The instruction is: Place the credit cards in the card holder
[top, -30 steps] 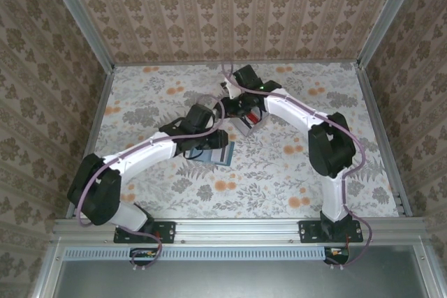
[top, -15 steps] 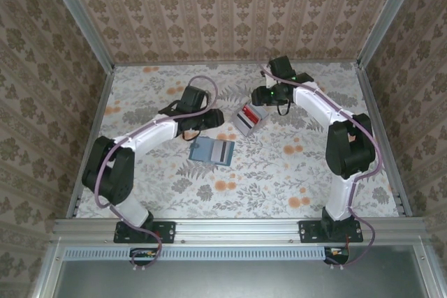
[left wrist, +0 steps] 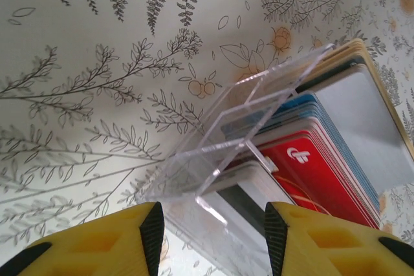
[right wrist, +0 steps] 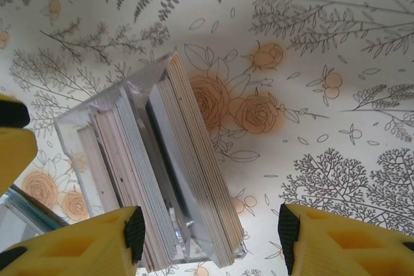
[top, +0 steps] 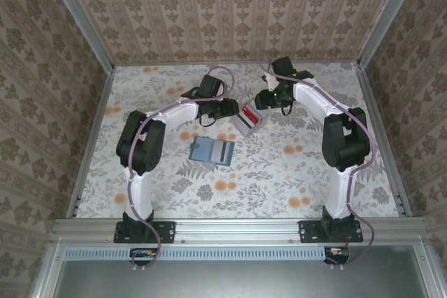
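step: going for the credit cards | my left end effector, right end effector: both part open, empty, either side of them | next, i reckon: pinch one card

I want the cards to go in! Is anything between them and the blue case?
Nothing visible lies on the table between the credit cards and the card holder. The cards stand inside a clear plastic rack, so its walls come first.

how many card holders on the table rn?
1. The card holder lies flat, on the near side of the credit cards; another may be hidden.
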`<move>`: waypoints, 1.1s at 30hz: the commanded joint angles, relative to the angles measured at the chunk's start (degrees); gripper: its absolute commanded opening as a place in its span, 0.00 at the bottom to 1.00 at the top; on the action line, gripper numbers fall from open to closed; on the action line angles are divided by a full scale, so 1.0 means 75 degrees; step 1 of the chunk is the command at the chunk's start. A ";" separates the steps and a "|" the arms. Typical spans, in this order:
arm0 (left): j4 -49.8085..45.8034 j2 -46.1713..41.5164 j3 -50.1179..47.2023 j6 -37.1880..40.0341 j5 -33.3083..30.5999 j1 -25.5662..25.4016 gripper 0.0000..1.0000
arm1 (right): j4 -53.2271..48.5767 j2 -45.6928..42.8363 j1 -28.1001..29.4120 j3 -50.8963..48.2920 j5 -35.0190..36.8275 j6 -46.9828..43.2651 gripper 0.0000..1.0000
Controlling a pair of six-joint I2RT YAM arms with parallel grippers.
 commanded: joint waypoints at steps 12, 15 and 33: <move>-0.0204 0.0731 0.0461 0.0101 0.0112 0.0131 0.48 | -0.0542 0.0600 0.0030 0.0551 -0.0097 -0.0297 0.60; -0.0217 0.0832 0.0474 0.0151 0.0092 0.0183 0.48 | -0.0603 0.0688 0.0024 0.0612 -0.0127 -0.0296 0.60; -0.0066 0.0735 0.0071 0.0143 0.0230 0.0125 0.47 | -0.0691 0.1065 0.0045 0.0789 -0.0117 -0.0308 0.60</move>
